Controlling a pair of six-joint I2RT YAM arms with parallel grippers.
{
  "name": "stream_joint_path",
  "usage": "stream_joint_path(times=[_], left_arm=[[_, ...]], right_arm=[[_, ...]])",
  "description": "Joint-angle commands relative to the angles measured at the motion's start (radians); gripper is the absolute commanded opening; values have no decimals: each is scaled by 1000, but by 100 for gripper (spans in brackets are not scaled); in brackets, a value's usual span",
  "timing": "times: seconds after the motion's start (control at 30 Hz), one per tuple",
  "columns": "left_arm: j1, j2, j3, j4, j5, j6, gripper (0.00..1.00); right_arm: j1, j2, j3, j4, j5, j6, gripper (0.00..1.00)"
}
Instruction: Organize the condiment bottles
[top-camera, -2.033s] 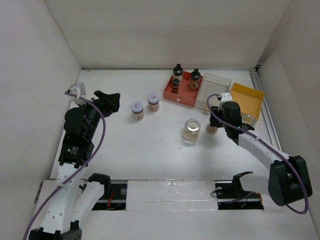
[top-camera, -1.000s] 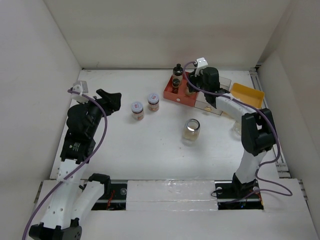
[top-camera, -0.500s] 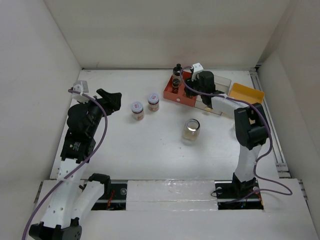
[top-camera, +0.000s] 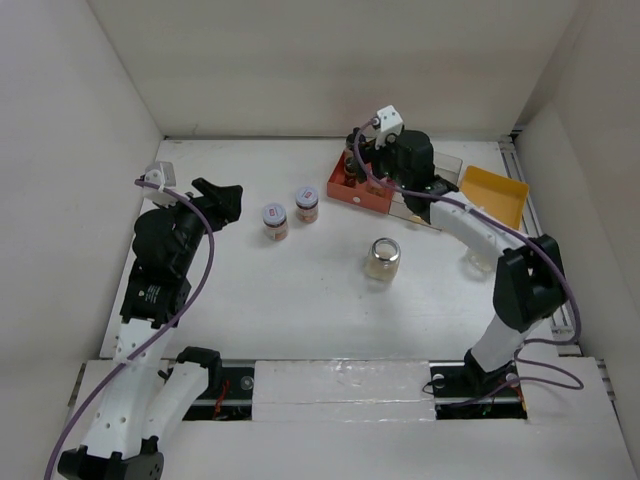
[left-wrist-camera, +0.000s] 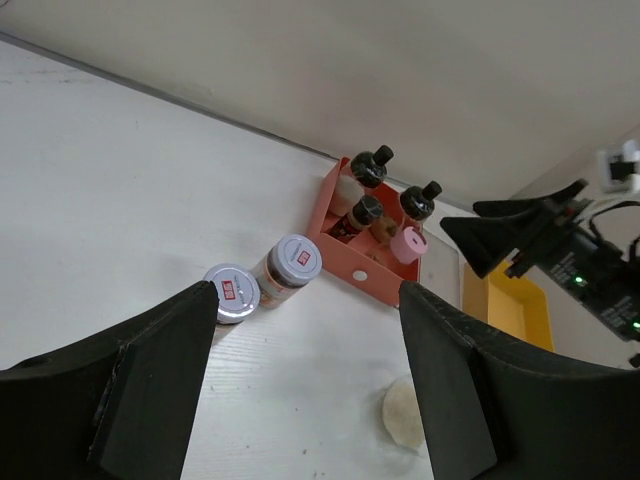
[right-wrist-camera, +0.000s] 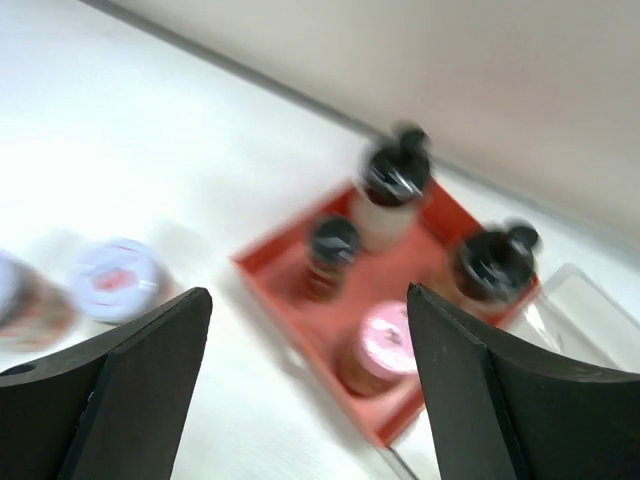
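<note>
The red tray (top-camera: 340, 190) holds three black-capped bottles and a pink-capped bottle; in the right wrist view the black caps (right-wrist-camera: 393, 180) stand behind the pink cap (right-wrist-camera: 385, 345). My right gripper (top-camera: 365, 160) hovers open and empty above this tray (right-wrist-camera: 290, 275). Two lilac-lidded jars (top-camera: 274, 220) (top-camera: 307, 203) stand on the table left of the tray. A wider clear jar (top-camera: 382, 258) stands nearer the arms. My left gripper (top-camera: 215, 198) is open and empty, left of the lilac jars (left-wrist-camera: 232, 292). The pink-capped bottle also shows in the left wrist view (left-wrist-camera: 408, 244).
A clear tray (top-camera: 445, 165) and a yellow tray (top-camera: 495, 195) sit to the right of the red tray, partly behind my right arm. White walls close the table on the left, back and right.
My right gripper carried the pink-capped bottle from the table near the yellow tray into the red tray, let it go and pulled up and left. The left arm has barely moved.
</note>
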Motion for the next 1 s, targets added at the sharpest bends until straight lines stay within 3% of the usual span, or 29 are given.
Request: stream_joint_path(times=[0.0,0.07,0.17,0.37,0.97], left_arm=[[1,-12,-7,45,2,13,69],[1,-21,-7,45,2,13,69],[1,-21,-7,45,2,13,69],[1,-21,-7,45,2,13,69],[1,-21,-7,45,2,13,69]], right_arm=[[102,-61,-16,41,-43,-40,85],[145,-17,-16,41,-94,-50,85],[214,44,41,41,-137,-60,93],[245,210,173,-10,-206,-78,94],[245,388,309,-51,-89,-69,92]])
